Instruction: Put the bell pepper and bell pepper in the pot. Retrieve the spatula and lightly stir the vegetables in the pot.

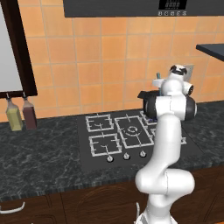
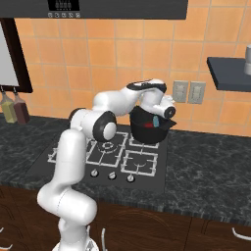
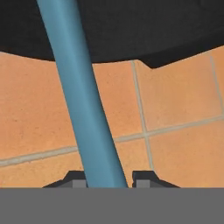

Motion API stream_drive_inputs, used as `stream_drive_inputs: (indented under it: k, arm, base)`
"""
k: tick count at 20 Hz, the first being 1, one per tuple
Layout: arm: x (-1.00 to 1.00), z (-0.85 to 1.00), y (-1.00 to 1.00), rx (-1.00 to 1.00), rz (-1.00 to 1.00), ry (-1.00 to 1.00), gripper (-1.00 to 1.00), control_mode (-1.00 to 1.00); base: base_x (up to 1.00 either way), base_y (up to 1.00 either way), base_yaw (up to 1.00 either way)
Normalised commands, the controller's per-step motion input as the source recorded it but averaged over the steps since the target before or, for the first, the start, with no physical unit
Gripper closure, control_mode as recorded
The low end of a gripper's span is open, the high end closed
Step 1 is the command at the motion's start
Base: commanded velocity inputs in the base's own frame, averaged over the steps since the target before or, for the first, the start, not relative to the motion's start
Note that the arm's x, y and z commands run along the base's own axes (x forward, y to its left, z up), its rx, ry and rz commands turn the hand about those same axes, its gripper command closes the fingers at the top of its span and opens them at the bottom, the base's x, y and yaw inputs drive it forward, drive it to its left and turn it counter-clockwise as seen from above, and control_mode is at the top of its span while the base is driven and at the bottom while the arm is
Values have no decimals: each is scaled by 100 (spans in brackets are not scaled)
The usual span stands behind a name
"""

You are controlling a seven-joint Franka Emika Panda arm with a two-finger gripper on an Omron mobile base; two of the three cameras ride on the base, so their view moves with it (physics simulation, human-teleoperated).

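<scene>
Gripper point(image 3: 107, 180) closing its 2 jaws narrowly on the spatula point(image 3: 81, 96), pinching the thin straight handle between the finger tips point(image 3: 74, 178). Holding the light-blue handle so that it is running away from the hand toward the black pot point(image 3: 131, 30), with orange wall tiles point(image 3: 175, 109) showing beyond. Hovering over the pot point(image 2: 147, 128) in the right base view, at the back right burner of the stove point(image 2: 105, 152), with a sliver of blue and a hint of red showing inside the rim; peppers otherwise too hidden to count. Judging the spatula as light, stiff and smooth, likely to pivot or slip in a narrow pinch. Gripping mid-handle, squarely across it, and stirring gently looking safest. Dark worktop point(image 2: 206, 166) lying around the stove.
</scene>
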Motion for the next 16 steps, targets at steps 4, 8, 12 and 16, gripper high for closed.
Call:
stream_drive_inputs:
  k: [4, 8, 12, 16]
  arm:
    - [15, -12, 22, 25, 5, -6, 100, -100]
    - [1, 0, 31, 22, 0, 0, 100, -100]
    - [0, 16, 21, 14, -2, 6, 100, -100]
    - [0, 11, 0, 5, -9, 14, 100, -100]
  base:
    - [0, 0, 0]
    - [0, 0, 0]
    - [0, 0, 0]
    - [0, 0, 0]
